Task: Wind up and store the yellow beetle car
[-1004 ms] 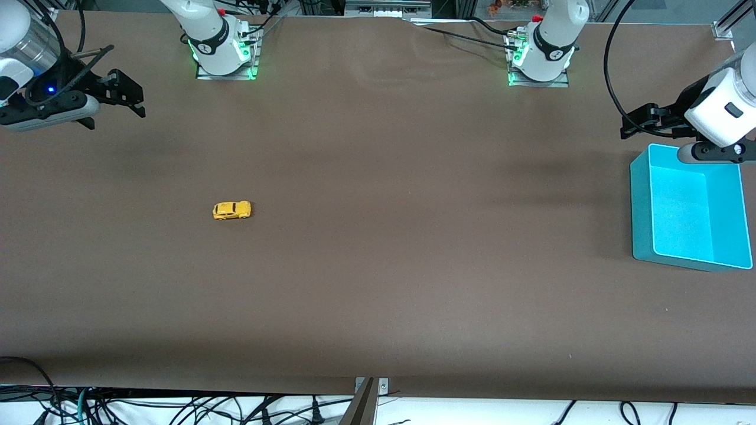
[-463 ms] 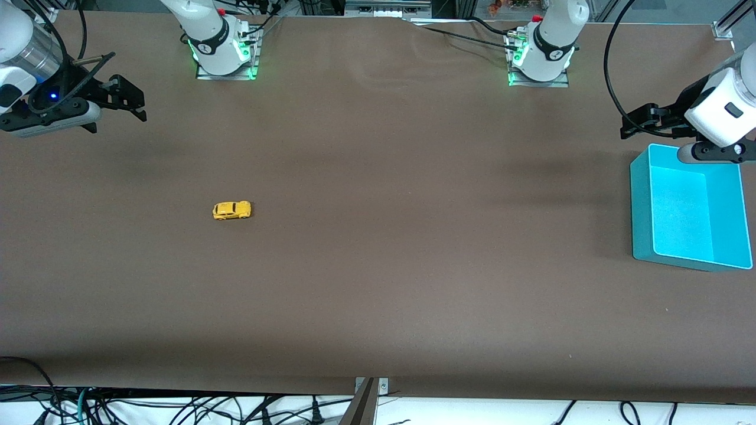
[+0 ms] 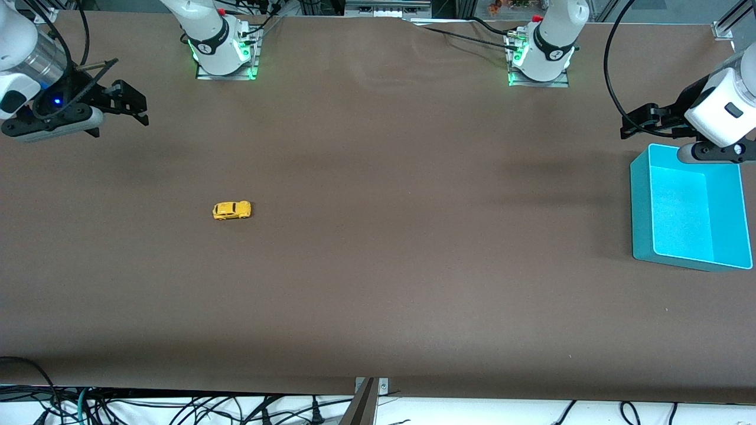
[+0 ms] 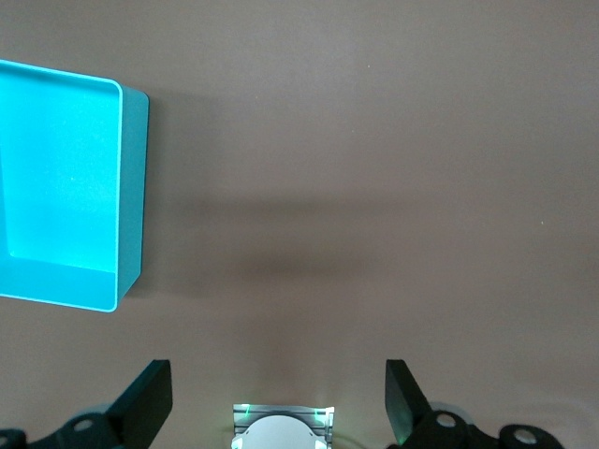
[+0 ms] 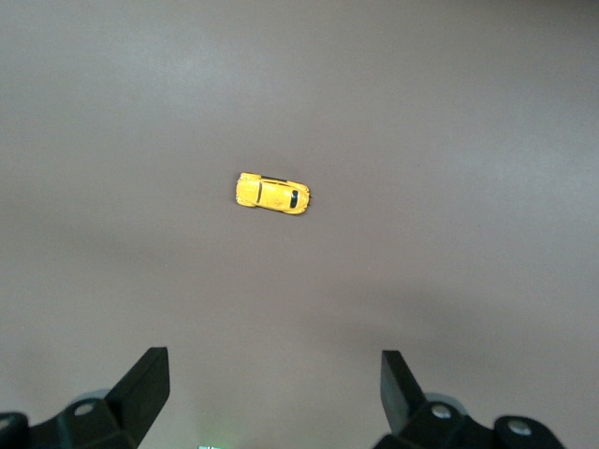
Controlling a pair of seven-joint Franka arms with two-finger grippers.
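Observation:
The yellow beetle car (image 3: pixel 231 210) stands on its wheels on the brown table, toward the right arm's end. In the right wrist view the car (image 5: pixel 272 193) lies well ahead of the fingers. My right gripper (image 3: pixel 127 106) hangs open and empty in the air near that end's edge, well clear of the car. Its jaws stand wide apart in its own view (image 5: pixel 273 365). My left gripper (image 3: pixel 641 121) is open and empty above the table beside the turquoise bin (image 3: pixel 641 206). Bare table and an arm's white base show between its jaws (image 4: pixel 276 379).
The turquoise bin (image 4: pixel 134 187) is empty and sits at the left arm's end of the table. The two arm bases (image 3: pixel 221 53) (image 3: pixel 540 59) stand along the table's edge farthest from the front camera. Cables hang below the table's near edge.
My right gripper has shifted slightly over the table toward the car's side, staying open. The left arm, the car and the bin have not moved.

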